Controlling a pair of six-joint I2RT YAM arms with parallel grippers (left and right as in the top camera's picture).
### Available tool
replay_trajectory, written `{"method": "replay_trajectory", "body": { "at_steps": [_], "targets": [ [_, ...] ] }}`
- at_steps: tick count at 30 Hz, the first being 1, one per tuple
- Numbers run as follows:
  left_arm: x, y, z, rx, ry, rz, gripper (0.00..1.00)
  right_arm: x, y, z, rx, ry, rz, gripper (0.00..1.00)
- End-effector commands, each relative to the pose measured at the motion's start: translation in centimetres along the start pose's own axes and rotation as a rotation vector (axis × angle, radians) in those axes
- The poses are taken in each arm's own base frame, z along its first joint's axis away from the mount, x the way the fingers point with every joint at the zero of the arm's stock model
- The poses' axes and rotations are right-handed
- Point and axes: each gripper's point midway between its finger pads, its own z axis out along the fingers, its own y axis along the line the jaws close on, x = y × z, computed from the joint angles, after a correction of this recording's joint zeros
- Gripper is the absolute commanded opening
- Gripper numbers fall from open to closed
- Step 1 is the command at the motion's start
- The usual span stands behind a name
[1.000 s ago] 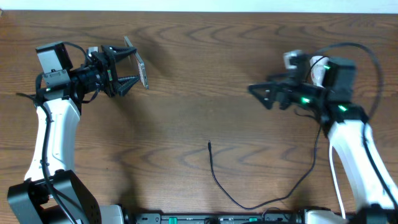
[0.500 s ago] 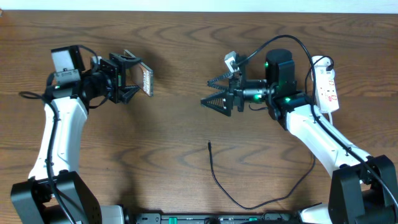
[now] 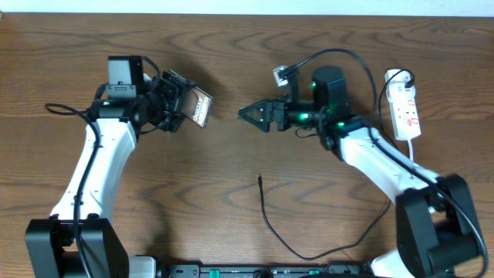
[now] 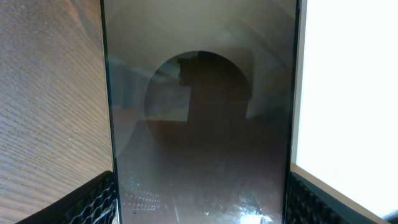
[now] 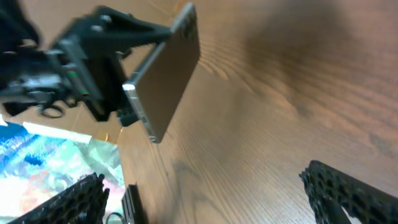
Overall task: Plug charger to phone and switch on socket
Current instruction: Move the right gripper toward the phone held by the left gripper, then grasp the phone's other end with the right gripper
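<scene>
Both arms have swung inward. The left gripper (image 3: 185,110) clamps the phone (image 3: 202,107) just ahead of the right gripper (image 3: 247,114), which is spread wide and empty.

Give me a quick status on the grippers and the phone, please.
Left gripper shut on phone, held above table. Right gripper open, empty, pointing at phone. Charger loose on table, not plugged into phone. Nothing between grippers.

Brown phone (image 3: 201,107), white socket (image 3: 405,110)
</scene>
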Motion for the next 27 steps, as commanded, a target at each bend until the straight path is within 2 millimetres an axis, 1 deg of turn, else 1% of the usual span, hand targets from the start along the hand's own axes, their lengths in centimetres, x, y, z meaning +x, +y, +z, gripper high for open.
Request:
{"method": "replay_trajectory", "body": {
  "at_steps": [1, 6, 10, 16, 21, 25, 27],
  "targets": [
    [-0.1, -0.3, -0.2, -0.025, -0.088, 0.021, 0.07, 0.9, 0.4, 2.5, -0.031, 0.027, 0.015, 0.99],
    [-0.1, 0.2, 0.1, -0.065, -0.139, 0.019, 0.07, 1.4, 1.6, 4.4, -0.116, 0.036, -0.025, 0.99],
    [-0.4, 0.5, 0.1, -0.086, -0.171, 0.014, 0.07, 1.5, 2.6, 4.9, -0.134, 0.029, -0.058, 0.99],
    [0.0, 0.7, 0.2, -0.091, -0.166, -0.07, 0.07, 1.5, 2.6, 5.7, -0.101, 0.01, -0.049, 0.98],
    [0.9, 0.8, 0.6, -0.107, -0.175, -0.068, 0.07, 1.5, 2.4, 6.7, -0.039, -0.025, 0.008, 0.97],
    [1.8, 1.0, 1.0, -0.13, -0.188, -0.062, 0.07, 1.4, 2.1, 7.3, 0.005, -0.057, 0.062, 0.93],
    [2.0, 1.0, 1.0, -0.131, -0.19, -0.077, 0.07, 1.4, 2.0, 7.4, 0.018, -0.068, 0.078, 0.89]
  ]
}}
